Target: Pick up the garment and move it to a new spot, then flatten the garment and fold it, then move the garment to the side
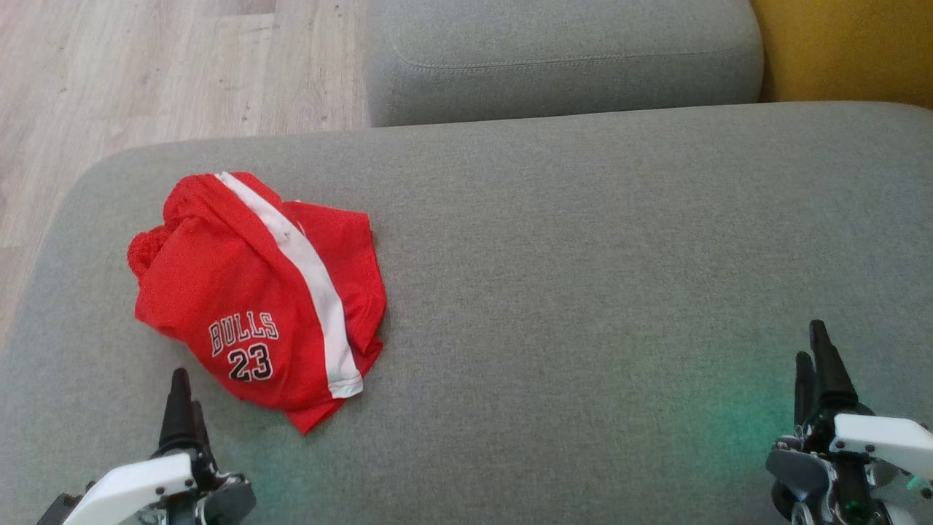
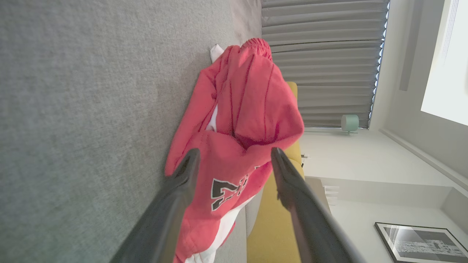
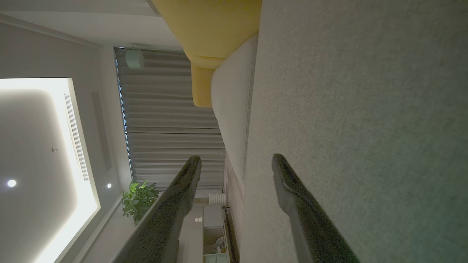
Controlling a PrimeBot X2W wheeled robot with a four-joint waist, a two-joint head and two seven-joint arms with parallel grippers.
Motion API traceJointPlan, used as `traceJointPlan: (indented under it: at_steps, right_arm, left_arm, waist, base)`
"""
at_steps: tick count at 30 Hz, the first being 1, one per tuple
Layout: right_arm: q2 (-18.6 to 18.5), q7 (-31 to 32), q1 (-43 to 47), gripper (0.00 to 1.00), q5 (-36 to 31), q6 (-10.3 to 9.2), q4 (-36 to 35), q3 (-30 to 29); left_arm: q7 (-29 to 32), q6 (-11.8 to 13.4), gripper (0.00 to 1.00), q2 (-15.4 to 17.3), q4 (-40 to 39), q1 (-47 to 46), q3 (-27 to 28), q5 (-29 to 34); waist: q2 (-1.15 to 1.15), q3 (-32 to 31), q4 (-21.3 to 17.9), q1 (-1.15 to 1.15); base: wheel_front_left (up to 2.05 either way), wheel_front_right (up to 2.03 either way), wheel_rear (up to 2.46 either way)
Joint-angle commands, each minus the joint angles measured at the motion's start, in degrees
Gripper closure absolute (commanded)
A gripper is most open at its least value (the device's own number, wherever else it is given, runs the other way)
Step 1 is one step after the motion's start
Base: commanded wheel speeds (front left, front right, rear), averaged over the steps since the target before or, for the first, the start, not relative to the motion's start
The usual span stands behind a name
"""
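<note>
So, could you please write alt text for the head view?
A crumpled red garment with a white stripe, printed BULLS 23, lies on the left of a grey cushion. The left hand and right hand sit at the bottom corners, fingers pointing up.

Broad grey cushion (image 1: pixel 598 292) offers open passage right of the crumpled red shorts (image 1: pixel 255 306)
</note>
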Motion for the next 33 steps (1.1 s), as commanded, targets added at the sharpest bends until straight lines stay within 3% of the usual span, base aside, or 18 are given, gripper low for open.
traceJointPlan:
  at_steps: [1,7,20,33]
  right_arm:
    - [-0.2,-0.6,-2.2,0.00,-1.4,-0.01,-2.6,0.1]
    - [-0.2,-1.4,-2.3,0.00,-5.7,-0.01,-3.5,-0.3]
    - [-0.2,-3.6,-2.5,0.00,-22.6,-0.01,-8.5,0.8]
    - [-0.3,-5.8,-3.0,0.00,-38.1,-0.02,-12.8,3.5]
  left_arm:
    - [-0.5,-0.1,0.00,0.2,-2.1,-1.8,0.0,0.6]
    - [-1.4,-0.1,0.00,0.2,-2.6,-2.0,1.1,2.9]
    - [-3.6,1.0,0.00,0.3,-7.5,-3.3,2.5,13.9]
    - [-5.8,4.2,0.00,0.3,-14.1,-4.2,-2.5,28.4]
  waist:
    - [0.00,0.0,0.0,0.00]
    - [0.00,0.0,0.1,0.00]
    - [0.00,0.6,0.0,0.00]
    - [0.00,1.2,-0.3,0.00]
  base:
    - [0.00,0.00,0.00]
    - [0.00,0.00,0.00]
    - [0.00,0.00,0.00]
    - [0.00,0.00,0.00]
